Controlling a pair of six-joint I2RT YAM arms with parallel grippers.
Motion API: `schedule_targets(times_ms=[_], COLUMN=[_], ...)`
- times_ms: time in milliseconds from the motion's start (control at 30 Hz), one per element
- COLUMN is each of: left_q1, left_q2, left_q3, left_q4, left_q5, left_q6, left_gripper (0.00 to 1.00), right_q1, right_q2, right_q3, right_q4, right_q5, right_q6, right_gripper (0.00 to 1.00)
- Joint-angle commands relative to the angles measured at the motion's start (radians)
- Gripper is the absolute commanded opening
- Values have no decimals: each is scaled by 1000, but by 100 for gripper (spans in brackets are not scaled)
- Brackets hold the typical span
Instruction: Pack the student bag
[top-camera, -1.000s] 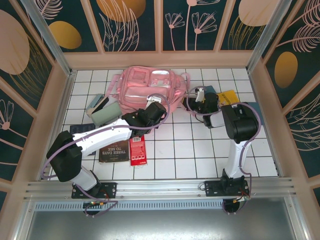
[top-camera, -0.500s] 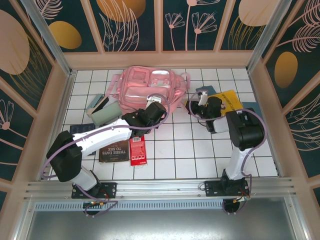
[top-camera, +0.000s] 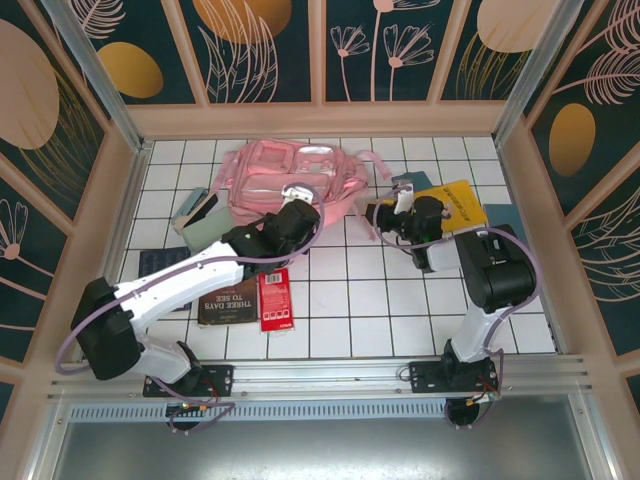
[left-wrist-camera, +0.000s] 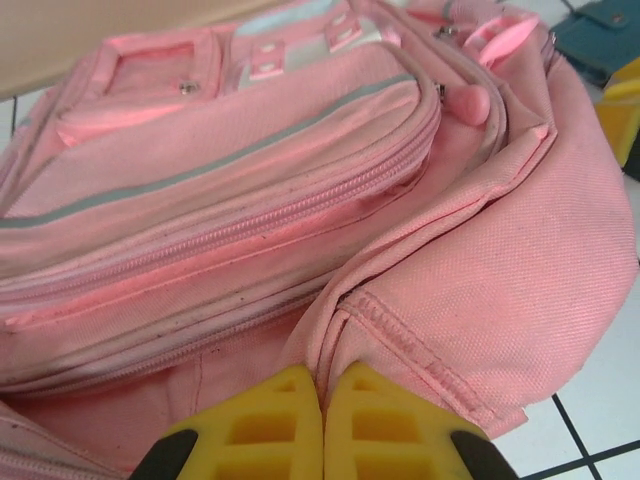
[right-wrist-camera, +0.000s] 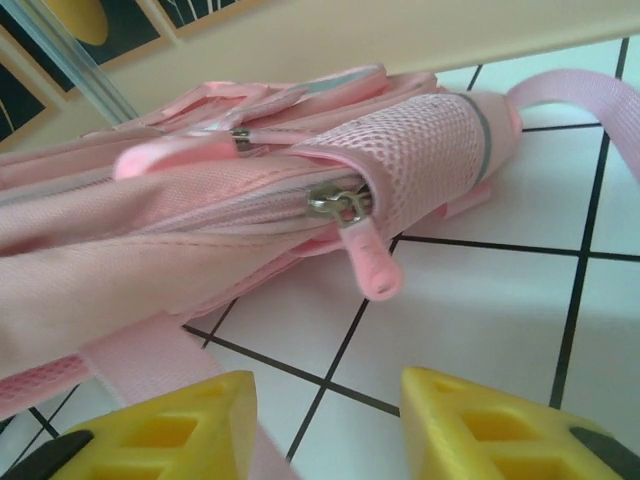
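The student bag (top-camera: 295, 178), a light-pink backpack, lies on the white tiles at the back, its near edge bunched up. My left gripper (top-camera: 297, 210) is shut on a fold of the bag's pink fabric (left-wrist-camera: 430, 300) at that near edge, the yellow fingertips (left-wrist-camera: 290, 400) pressed together around a seam. My right gripper (top-camera: 380, 214) hangs low at the bag's right side, open, with bare tile between its fingers (right-wrist-camera: 210, 410). Just ahead of it dangles the pink zipper pull (right-wrist-camera: 370, 265) of the main zip, beside the mesh side pocket (right-wrist-camera: 420, 150). A pink strap (right-wrist-camera: 150, 365) runs under the right gripper's left finger.
A yellow book (top-camera: 458, 203) and a teal case (top-camera: 408, 182) lie right of the bag. A mint-green pencil case (top-camera: 208, 228) and a dark notebook (top-camera: 160, 258) sit to its left. A brown book (top-camera: 228, 300) and a red packet (top-camera: 275, 300) lie near the front.
My right gripper has opened and let go, ending low beside the zipper pull. My left gripper has risen a little with the bag's edge in it, bunching the bag.
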Motion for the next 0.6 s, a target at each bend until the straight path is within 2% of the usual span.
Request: schedule_targets(times_ms=[0, 233, 567], left_q1=[10, 10, 10], left_q2=[-57, -58, -52], left_q3=[26, 45, 42], left_q4=[11, 7, 9], left_q5=[-81, -73, -66], left_q6=[15, 18, 17], left_gripper=[0, 0, 0], right_q1=[3, -9, -11], right_q2=[1, 106, 194], right_q3=[40, 111, 201], right_q4=[34, 85, 87], right_q5=[-41, -232, -245], right_q6=[-51, 43, 99], right_gripper=[45, 39, 37])
